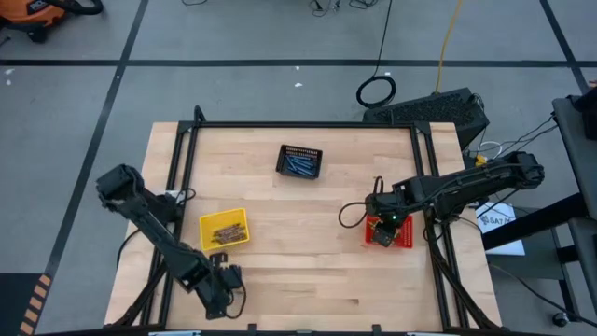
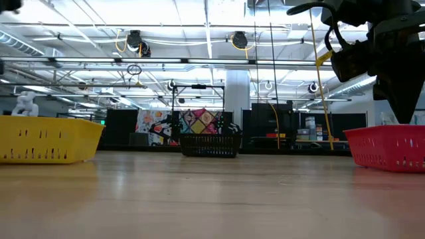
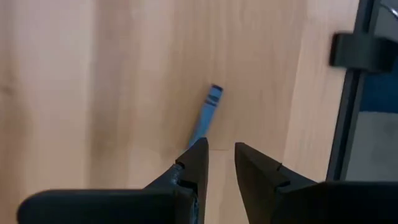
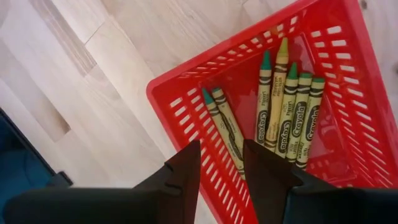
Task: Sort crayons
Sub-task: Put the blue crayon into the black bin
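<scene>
**A:** Near the front-left corner of the table (image 1: 308,280), what is the left gripper (image 3: 219,155) doing?

**B:** It points down at one blue crayon (image 3: 205,117) lying loose on the wood. Its fingers stand slightly apart with nothing between them; the crayon's lower end slips out of sight behind one fingertip, so I cannot tell if they touch.

**A:** And the rest?

**B:** Mostly sorted, I'd judge. The black basket (image 1: 299,161) at the far middle holds blue sticks, the yellow basket (image 1: 224,229) on the left holds brownish ones, and the red basket (image 4: 348,134) on the right holds green crayons (image 4: 287,109). The right gripper (image 4: 222,158) hovers over the red basket, jaws parted and empty.

**A:** Does the overhead camera show the stray one?

**B:** No, only the left wrist view does. The low view shows the basket walls but no contents.
</scene>
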Robot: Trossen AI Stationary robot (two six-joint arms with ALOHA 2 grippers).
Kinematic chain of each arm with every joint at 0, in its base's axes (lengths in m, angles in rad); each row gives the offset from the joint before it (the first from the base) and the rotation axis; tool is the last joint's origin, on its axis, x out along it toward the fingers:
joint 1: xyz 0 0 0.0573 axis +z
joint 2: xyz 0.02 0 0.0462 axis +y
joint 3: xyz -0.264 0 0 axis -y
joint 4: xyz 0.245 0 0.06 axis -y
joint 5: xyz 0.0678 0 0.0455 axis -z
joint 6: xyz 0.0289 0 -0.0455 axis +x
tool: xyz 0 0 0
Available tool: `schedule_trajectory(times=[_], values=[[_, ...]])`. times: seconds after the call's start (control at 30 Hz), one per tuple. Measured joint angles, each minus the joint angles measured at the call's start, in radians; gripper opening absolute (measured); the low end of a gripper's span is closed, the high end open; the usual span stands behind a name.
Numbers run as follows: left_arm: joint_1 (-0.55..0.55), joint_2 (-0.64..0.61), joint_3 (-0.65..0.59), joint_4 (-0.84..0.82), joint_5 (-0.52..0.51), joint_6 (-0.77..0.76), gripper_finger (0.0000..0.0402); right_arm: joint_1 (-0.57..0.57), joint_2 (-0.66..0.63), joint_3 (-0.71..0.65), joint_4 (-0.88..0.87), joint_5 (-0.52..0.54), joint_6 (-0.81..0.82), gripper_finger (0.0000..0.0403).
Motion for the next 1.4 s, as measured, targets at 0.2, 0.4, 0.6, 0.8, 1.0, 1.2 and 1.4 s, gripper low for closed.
schedule_trajectory(times=[0.2, 0.4, 0.6, 0.8, 1.0, 1.2, 1.4], values=[[-0.028, 0.061, 0.0, 0.019, 0.007, -0.021, 0.0081, 0.0, 0.0, 0.0, 0.0, 0.0, -0.002, 0.0107], [-0.032, 0.065, 0.0, 0.012, 0.006, -0.012, 0.0081, 0.0, 0.0, 0.0, 0.001, 0.001, -0.003, 0.0107], [-0.032, 0.065, 0.0, 0.012, 0.001, 0.011, 0.0081, 0.0, 0.0, 0.0, 0.009, 0.0, -0.003, 0.0107], [-0.03, 0.065, -0.008, -0.024, -0.007, 0.042, 0.0081, 0.0, 0.0, 0.0, 0.023, 0.0, -0.01, 0.0107], [-0.02, 0.069, -0.013, -0.024, -0.014, 0.068, 0.0081, 0.0, 0.0, 0.0, 0.051, 0.0, -0.011, 0.0107], [-0.018, 0.118, -0.01, -0.022, -0.017, 0.069, 0.0081, 0.0, 0.0, 0.0, 0.049, -0.001, -0.011, 0.0107], [-0.017, 0.145, -0.009, -0.017, -0.021, 0.061, 0.0081, 0.0, 0.0, 0.0, 0.05, -0.027, -0.011, 0.0107]])
